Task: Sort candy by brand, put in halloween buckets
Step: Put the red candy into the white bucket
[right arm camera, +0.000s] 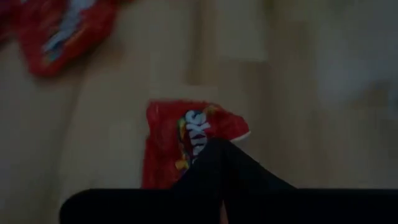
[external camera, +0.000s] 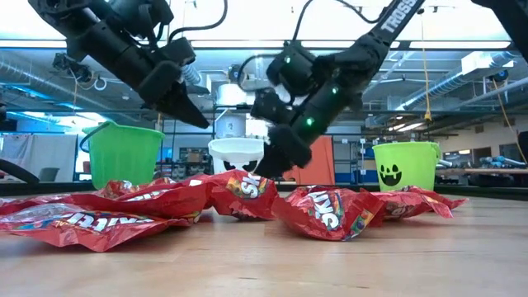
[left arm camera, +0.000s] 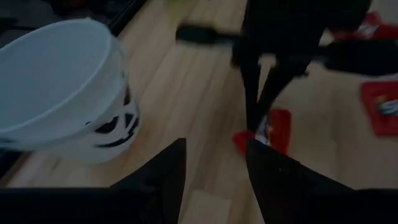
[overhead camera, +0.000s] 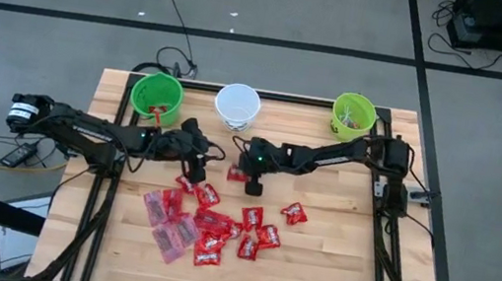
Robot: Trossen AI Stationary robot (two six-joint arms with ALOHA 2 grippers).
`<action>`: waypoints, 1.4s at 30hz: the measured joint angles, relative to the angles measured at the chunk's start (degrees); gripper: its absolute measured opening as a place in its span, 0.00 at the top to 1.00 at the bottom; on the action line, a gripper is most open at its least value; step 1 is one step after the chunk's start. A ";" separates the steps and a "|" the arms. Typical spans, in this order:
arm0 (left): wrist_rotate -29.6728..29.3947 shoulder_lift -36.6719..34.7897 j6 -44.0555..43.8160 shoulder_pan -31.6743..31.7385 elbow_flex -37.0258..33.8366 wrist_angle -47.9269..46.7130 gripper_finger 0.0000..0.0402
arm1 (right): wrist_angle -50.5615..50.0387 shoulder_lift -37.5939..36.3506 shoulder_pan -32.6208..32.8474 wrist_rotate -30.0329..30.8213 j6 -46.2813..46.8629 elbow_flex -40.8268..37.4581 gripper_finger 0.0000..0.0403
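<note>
Red packets point(external camera: 99, 219) sprawl across the low view's foreground, heaped at lower centre of the high view. Right gripper point(overhead camera: 240, 171), mid-frame, jaws pinched on a red packet point(right arm camera: 180, 140) lying on the table point(overhead camera: 332, 262). Left gripper point(overhead camera: 195, 169) hovers just left, jaws spread, empty. Buckets along the top edge: green point(overhead camera: 157, 96), white point(overhead camera: 236, 104), green point(overhead camera: 353, 115).

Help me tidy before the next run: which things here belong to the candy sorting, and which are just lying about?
Job:
- shiny red candy packets
- round white plastic bucket
- two bright green plastic buckets
- right end effector, shut on a red packet
- left end effector, open

Lying about:
- black cables on the grey floor
</note>
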 joint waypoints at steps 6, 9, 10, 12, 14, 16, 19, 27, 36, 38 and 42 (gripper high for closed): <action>-1.36 0.00 -0.09 0.33 0.02 -1.18 0.57 | 1.34 -7.02 0.72 15.13 1.07 0.01 0.99; -1.36 0.00 -0.21 0.33 0.02 -1.15 0.57 | 4.27 -11.18 0.91 20.98 -1.71 0.01 0.99; -1.37 0.00 -0.27 0.33 0.02 -1.13 0.57 | 6.12 -12.51 0.72 22.71 -2.82 0.01 0.99; -1.36 0.00 -0.39 0.33 0.02 -1.11 0.57 | 9.65 -15.04 -0.29 24.70 -5.38 0.03 0.99; -1.35 0.00 -0.45 0.33 0.02 -1.05 0.57 | 13.10 -16.86 -2.28 25.18 -6.85 0.06 0.99; -1.32 0.00 -0.47 0.33 0.02 -0.94 0.57 | 16.55 -17.65 -4.54 25.36 -6.57 0.06 0.99; -1.30 0.15 -0.15 0.33 0.02 -0.94 0.57 | 22.31 -16.79 -7.86 24.01 -2.45 0.07 0.98; -1.35 0.50 1.34 0.33 0.07 -1.09 0.57 | 23.96 -11.14 -12.18 18.78 2.10 0.03 0.82; 0.82 2.64 4.01 0.35 0.12 0.59 0.57 | 23.39 -14.56 -11.15 16.95 1.89 0.10 0.56; 5.15 4.06 4.88 0.27 0.11 0.74 0.57 | 19.72 -15.74 -10.15 13.13 1.90 0.10 0.53; 13.56 7.92 6.11 0.17 0.13 1.17 0.57 | 10.37 -17.55 -7.67 6.40 4.68 0.07 0.52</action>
